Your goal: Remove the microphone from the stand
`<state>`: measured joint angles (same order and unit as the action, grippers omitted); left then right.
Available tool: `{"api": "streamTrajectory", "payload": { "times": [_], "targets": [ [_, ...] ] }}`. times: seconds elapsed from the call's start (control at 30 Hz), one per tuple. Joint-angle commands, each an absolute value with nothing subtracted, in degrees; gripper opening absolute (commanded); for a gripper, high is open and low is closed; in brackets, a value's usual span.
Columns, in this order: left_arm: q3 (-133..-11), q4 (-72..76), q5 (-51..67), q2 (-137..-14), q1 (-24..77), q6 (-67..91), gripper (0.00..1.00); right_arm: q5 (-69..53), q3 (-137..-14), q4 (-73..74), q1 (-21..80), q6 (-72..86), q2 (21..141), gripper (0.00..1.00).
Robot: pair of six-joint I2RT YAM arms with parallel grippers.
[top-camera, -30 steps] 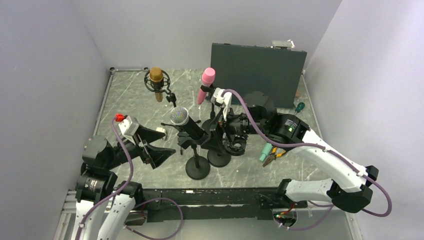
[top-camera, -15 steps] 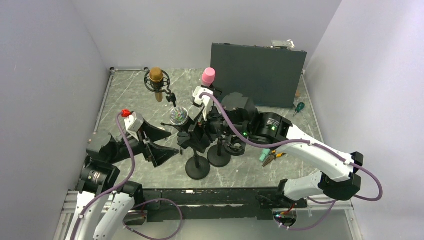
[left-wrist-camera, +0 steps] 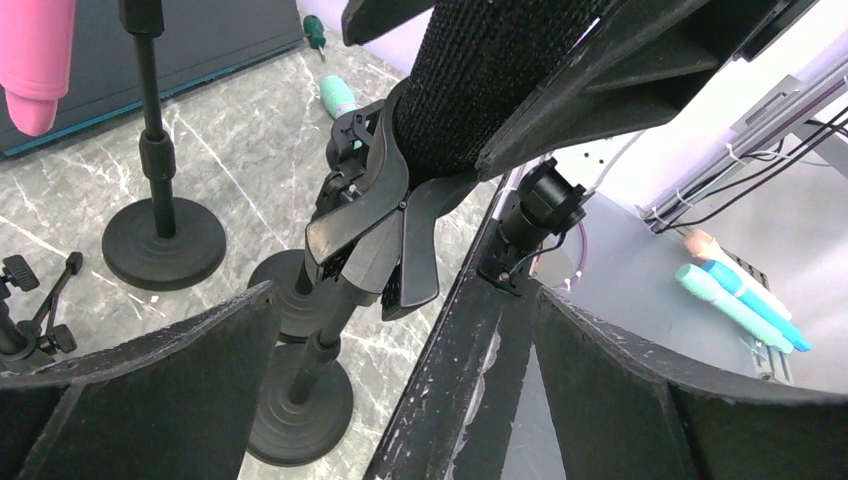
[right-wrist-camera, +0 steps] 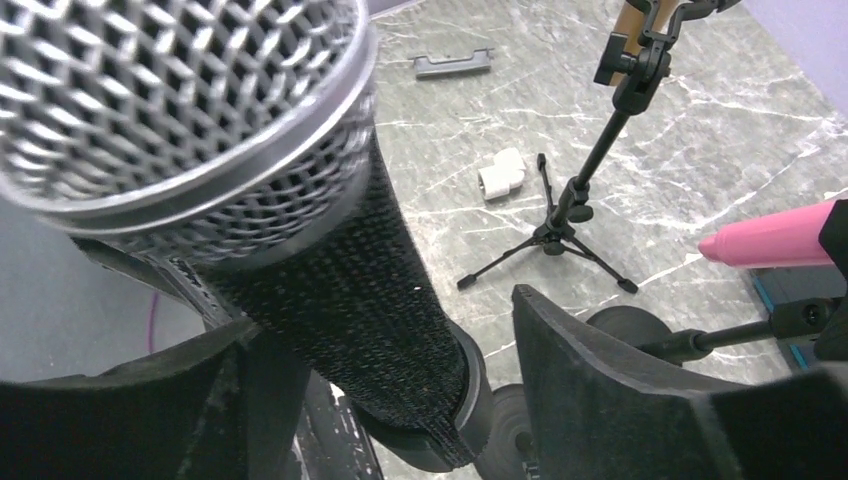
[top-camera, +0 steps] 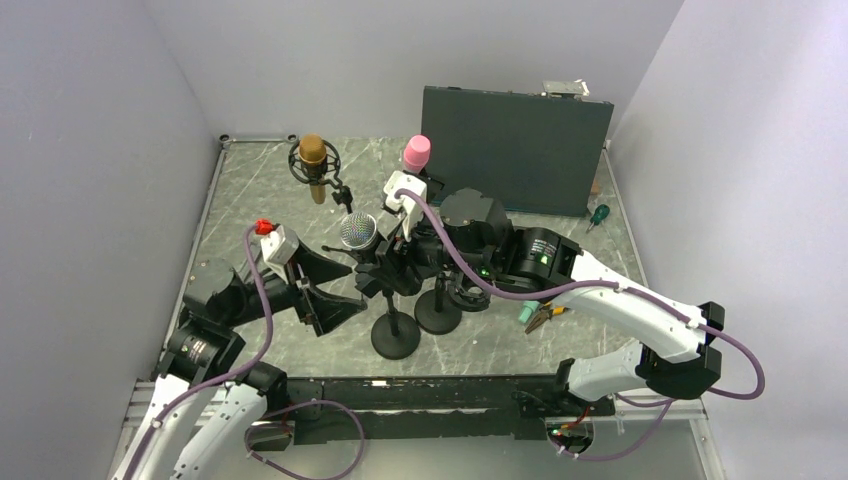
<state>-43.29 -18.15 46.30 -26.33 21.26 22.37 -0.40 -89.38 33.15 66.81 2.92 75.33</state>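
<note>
A black microphone with a silver mesh head (top-camera: 358,232) sits tilted in a black clip (left-wrist-camera: 380,220) on a stand with a round base (top-camera: 395,338). My right gripper (top-camera: 400,262) is open and straddles the microphone's black body (right-wrist-camera: 350,300). A gap shows between the body and the right finger (right-wrist-camera: 640,400). My left gripper (top-camera: 350,284) is open and empty, just left of the stand. In its wrist view the clip and pole stand ahead between its fingers (left-wrist-camera: 150,380).
A pink microphone (top-camera: 415,152) on a second round-base stand (top-camera: 437,318) is just behind. A brown microphone (top-camera: 313,152) on a tripod stands at the back left. A dark panel (top-camera: 515,135) leans at the back. Pliers (top-camera: 540,315) and a green screwdriver (top-camera: 598,213) lie to the right.
My right gripper has shifted slightly left and still straddles the microphone body. My left gripper has crept forward and right toward the stand.
</note>
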Motion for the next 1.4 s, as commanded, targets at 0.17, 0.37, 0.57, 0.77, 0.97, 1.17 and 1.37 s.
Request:
{"api": "streamTrajectory", "payload": {
  "times": [0.17, 0.37, 0.57, 0.77, 0.97, 1.17, 1.37],
  "targets": [
    [-41.9, -13.9, 35.7, -25.9, 26.8, 20.2, 0.99, -1.5, -90.5, 30.3, 67.4, 2.2, 75.1, 0.50],
    [-37.8, -4.9, 34.5, -24.0, 28.5, 14.9, 0.99, -2.1, -90.7, 30.8, 67.4, 1.9, 75.1, 0.40],
    [-37.8, -2.5, 37.3, -26.6, 29.3, 8.6, 0.99, -3.1, -90.9, 31.0, 67.6, 1.9, 75.3, 0.31],
    [-37.0, 3.2, 44.0, -29.7, 29.8, 7.8, 0.97, -3.8, -91.4, 31.5, 67.6, 1.9, 75.7, 0.30],
    [-36.0, 6.6, 45.9, -31.7, 30.8, 6.8, 0.95, -4.4, -91.6, 31.6, 67.8, 1.9, 75.8, 0.28],
    [-35.0, 7.5, 45.5, -32.5, 31.7, 7.3, 0.78, -4.7, -91.2, 31.3, 67.9, 2.1, 75.2, 0.26],
    [-34.4, 4.8, 43.4, -31.6, 32.3, 6.3, 0.60, -4.9, -90.6, 30.8, 67.9, 2.2, 75.0, 0.23]
  ]
}}
